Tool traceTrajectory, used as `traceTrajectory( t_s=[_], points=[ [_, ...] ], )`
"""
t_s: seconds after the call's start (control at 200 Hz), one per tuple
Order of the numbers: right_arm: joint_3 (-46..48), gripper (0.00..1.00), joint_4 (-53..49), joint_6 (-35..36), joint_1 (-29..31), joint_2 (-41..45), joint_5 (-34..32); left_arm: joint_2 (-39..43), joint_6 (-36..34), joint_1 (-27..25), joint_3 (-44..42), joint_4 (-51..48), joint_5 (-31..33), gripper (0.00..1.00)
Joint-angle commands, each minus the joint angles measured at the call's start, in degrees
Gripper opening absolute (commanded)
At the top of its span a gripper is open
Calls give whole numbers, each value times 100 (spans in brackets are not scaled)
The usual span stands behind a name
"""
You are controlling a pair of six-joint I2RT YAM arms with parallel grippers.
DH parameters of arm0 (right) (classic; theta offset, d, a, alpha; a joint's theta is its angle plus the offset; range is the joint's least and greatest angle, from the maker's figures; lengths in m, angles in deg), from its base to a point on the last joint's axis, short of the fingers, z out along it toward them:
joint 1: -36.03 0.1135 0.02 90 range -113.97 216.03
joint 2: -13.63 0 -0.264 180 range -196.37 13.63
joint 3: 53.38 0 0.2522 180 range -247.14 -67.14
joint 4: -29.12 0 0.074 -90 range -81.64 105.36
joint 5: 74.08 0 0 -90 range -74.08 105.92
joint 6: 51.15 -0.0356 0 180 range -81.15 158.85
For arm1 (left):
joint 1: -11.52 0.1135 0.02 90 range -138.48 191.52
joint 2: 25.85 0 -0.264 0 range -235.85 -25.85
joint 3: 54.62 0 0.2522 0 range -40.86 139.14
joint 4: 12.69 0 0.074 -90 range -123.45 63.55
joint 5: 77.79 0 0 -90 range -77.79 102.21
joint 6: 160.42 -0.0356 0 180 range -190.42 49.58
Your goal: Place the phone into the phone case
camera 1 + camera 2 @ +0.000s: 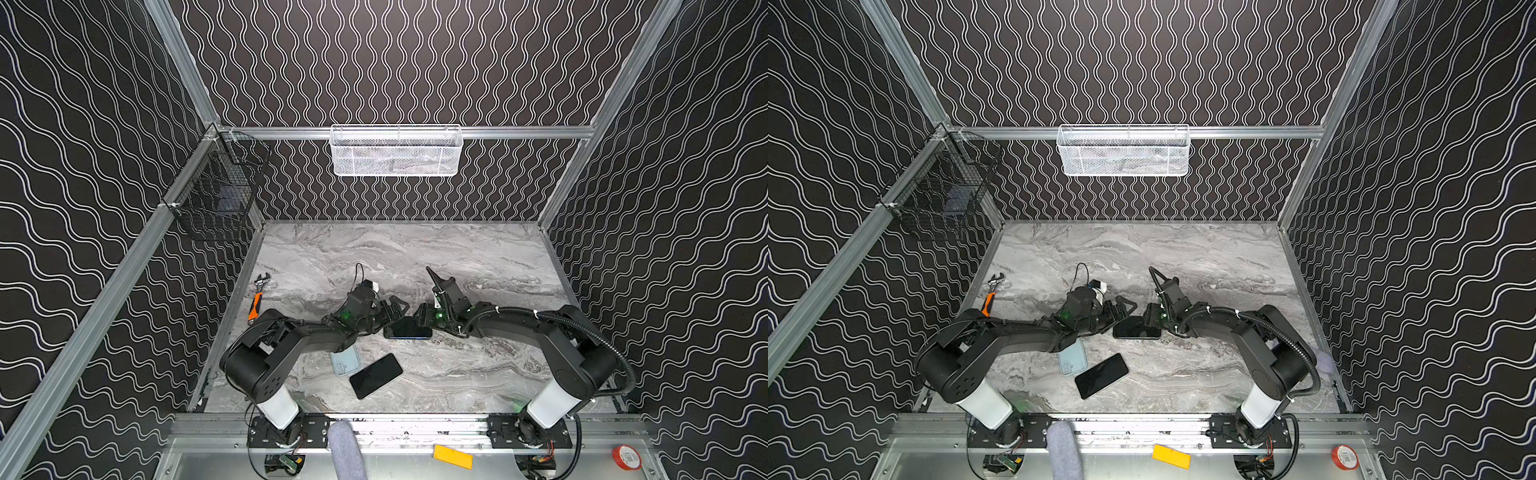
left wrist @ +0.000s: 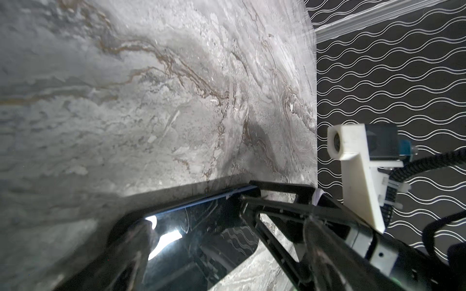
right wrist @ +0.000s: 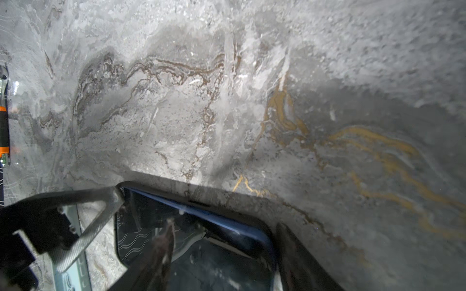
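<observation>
A dark-screened phone [image 1: 407,328] [image 1: 1136,328] with a blue rim lies flat at mid-table between my two grippers. A black phone case [image 3: 176,199] wraps its edge, and a side slot shows in the case wall. My right gripper [image 1: 424,322] [image 3: 227,231] is at the phone's right end, one finger against the case's outer wall and the other over the screen [image 3: 201,252], still part open. My left gripper [image 1: 392,318] [image 2: 227,239] stands wide open at the phone's left end [image 2: 201,226], its fingers apart on either side of the corner.
A second black phone [image 1: 376,376] lies diagonally nearer the front, beside a light blue case [image 1: 345,360] partly under the left arm. An orange-handled wrench [image 1: 259,297] sits at the left edge. A white mesh basket [image 1: 395,151] and a black wire basket [image 1: 216,187] hang on the walls.
</observation>
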Motion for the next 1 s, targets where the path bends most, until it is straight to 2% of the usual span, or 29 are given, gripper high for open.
traceTrajectory(
  t_s=[0.0, 0.39, 0.525, 0.716, 0.861, 0.996],
  points=[
    [70, 66, -681, -39, 12, -19, 39, -113, 126, 11, -101, -773, 316, 98],
    [71, 66, -699, -34, 16, 76, -21, 5, 164, 22, -335, -698, 340, 98],
    [71, 68, -724, -8, 16, 181, -31, 227, -103, 32, -174, -720, 122, 98],
    [36, 72, -837, 76, 15, 550, -11, 864, -544, 40, 269, -1790, 305, 98],
    [92, 73, -935, 134, 3, 831, -83, 1274, -592, 106, 288, -2461, 581, 98],
    [233, 73, -942, 185, 8, 963, -94, 1351, -673, 125, 265, -2787, 499, 98]
  ],
)
